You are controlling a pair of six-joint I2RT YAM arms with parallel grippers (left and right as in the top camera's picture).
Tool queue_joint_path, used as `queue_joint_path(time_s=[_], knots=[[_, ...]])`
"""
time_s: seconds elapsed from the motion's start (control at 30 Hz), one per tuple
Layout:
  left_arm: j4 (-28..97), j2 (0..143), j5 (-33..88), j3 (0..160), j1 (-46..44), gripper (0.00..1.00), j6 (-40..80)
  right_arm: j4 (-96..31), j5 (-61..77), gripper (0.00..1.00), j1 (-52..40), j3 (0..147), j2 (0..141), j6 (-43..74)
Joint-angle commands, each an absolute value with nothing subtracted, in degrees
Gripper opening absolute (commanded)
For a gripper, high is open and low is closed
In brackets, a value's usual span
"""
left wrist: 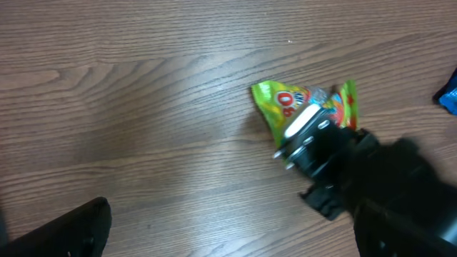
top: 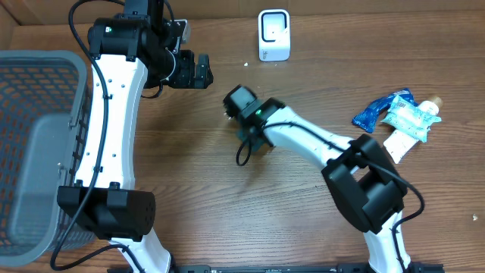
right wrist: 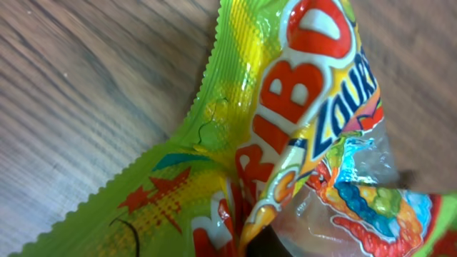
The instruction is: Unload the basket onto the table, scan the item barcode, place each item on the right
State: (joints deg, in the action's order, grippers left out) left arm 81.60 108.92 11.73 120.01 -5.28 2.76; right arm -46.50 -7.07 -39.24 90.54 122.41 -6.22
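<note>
Overhead, right arm (top: 303, 140) stretches forward, gripper (left wrist: 308, 135) clamped on candy bag (left wrist: 282, 103).

You're on a robot lab bench set up as a shop checkout. Evidence: wood-grain table (top: 220, 205), grey mesh basket (top: 30, 83) far left, white barcode scanner (top: 273, 35) standing at the back, packaged snacks (top: 402, 115) on the right, gummy bag (left wrist: 278, 103) mid-table, two white robot arms (top: 114, 114) working over it.

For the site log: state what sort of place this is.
Probably a mock shop checkout on a wooden table: a white barcode scanner, a grey mesh basket and packaged snacks such as the green candy bag.
</note>
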Motion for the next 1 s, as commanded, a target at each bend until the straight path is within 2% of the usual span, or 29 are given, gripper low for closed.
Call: queue_joint_path(time_s=[0.0, 0.27, 0.37, 0.53, 0.67, 0.8, 0.97], knots=[[81.6, 108.7, 11.6, 121.0, -5.7, 1.0, 1.7, -48.2, 13.1, 0.04, -34.5, 92.7, 115.9, 2.8], [81.6, 108.7, 11.6, 121.0, -5.7, 1.0, 1.7, -44.2, 61.5, 0.04, -23.0, 92.3, 110.0, 12.3], [81.6, 108.7, 11.6, 121.0, -5.7, 1.0, 1.7, -38.4, 68.1, 0.04, -21.5, 89.7, 110.4, 21.5], [81.6, 108.7, 11.6, 121.0, -5.7, 1.0, 1.7, -21.3, 66.2, 0.04, -21.1, 81.1, 110.5, 40.1], [81.6, 108.7, 11.6, 121.0, -5.7, 1.0, 1.7, -9.2, 54.9, 0.04, -21.1, 73.0, 110.5, 53.3], [81.6, 108.7, 11.6, 121.0, -5.7, 1.0, 1.7, -11.0, 42.3, 0.04, -20.8, 70.7, 110.5, 51.1], [81.6, 108.7, 11.6, 121.0, -5.7, 1.0, 1.7, -15.6, 33.2, 0.04, -19.4, 70.7, 110.5, 46.5]])
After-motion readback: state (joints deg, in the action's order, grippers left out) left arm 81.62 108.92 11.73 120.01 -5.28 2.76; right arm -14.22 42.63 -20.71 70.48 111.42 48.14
